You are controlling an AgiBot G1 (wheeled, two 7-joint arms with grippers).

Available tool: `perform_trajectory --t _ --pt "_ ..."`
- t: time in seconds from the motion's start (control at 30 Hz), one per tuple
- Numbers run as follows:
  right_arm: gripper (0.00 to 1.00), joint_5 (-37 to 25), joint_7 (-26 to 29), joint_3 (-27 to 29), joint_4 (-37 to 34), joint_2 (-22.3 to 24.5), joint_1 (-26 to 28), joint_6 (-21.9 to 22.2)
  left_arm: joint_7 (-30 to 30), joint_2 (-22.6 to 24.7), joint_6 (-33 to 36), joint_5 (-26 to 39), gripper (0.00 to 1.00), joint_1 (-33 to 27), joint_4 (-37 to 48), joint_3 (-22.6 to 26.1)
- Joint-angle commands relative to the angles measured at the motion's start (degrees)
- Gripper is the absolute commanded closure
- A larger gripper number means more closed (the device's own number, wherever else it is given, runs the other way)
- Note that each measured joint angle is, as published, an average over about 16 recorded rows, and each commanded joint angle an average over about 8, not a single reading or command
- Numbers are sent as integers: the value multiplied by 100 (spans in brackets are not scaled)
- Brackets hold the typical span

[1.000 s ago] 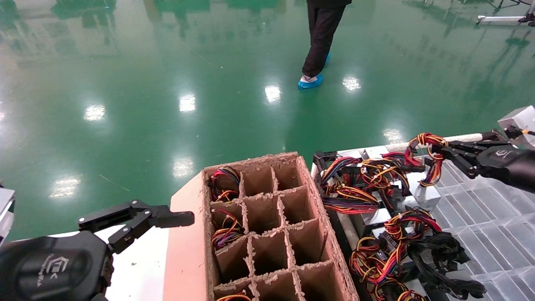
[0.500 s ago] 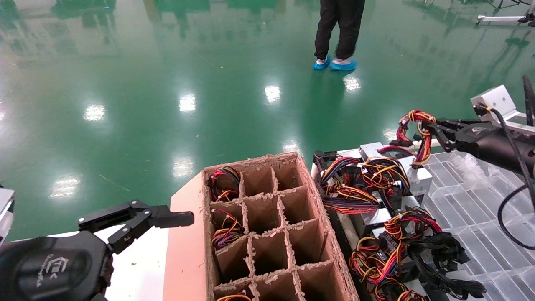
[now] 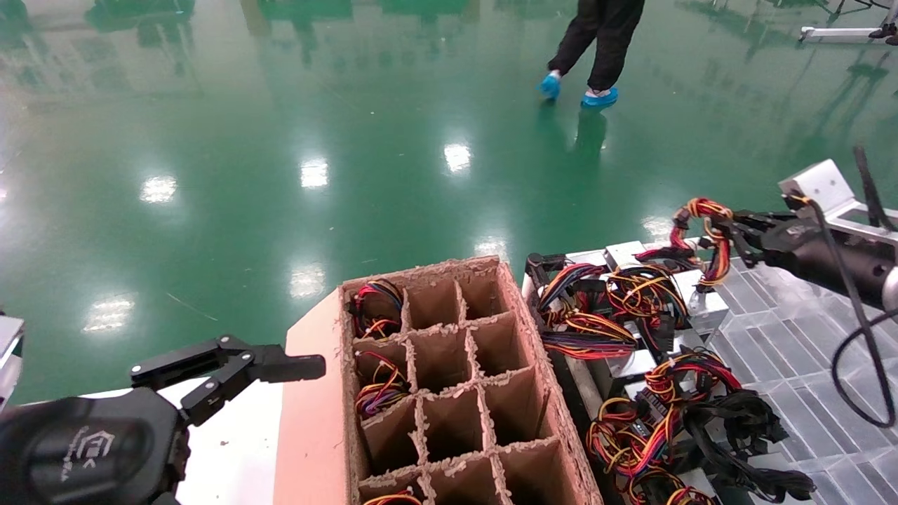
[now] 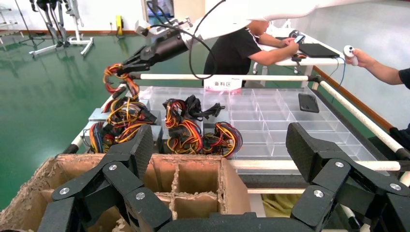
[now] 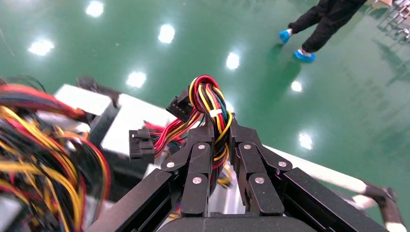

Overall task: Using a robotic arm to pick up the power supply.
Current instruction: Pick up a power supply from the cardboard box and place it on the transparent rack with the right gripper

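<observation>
My right gripper is shut on the looped bundle of red, yellow and black wires of a power supply. The silver box of that power supply is below the bundle, at the far edge of the clear tray. In the right wrist view the fingers pinch the wire bundle on both sides. The left wrist view shows the same gripper holding the wire loop. My left gripper stands open and empty beside the cardboard crate, also seen as the left gripper over the crate's corner.
A cardboard divider crate holds wired units in some left cells. More power supplies with tangled wires lie on the clear compartment tray. A white rail borders the tray. A person walks on the green floor.
My right gripper has shifted slightly leftward with the wire loop, staying at about the same height. The person has walked away to the right. The left arm has not moved.
</observation>
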Motion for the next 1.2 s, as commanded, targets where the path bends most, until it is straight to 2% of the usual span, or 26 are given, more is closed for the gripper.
perform_trajectory --t 0.03,0.27,0.73,1.2 --pt "100 -38 -1 -27 -4 48 -9 -36 0 0 0 0 0 0 0 1" --pt "100 13 94 7 -25 25 -1 252 1 -1 -1 -2 0 -1 0 2" --pt "100 180 32 123 115 -467 11 910 3 -3 -3 -4 0 -1 0 6" --pt "100 384 -223 266 106 -582 -151 1031 5 -4 -4 -7 0 -2 0 10"
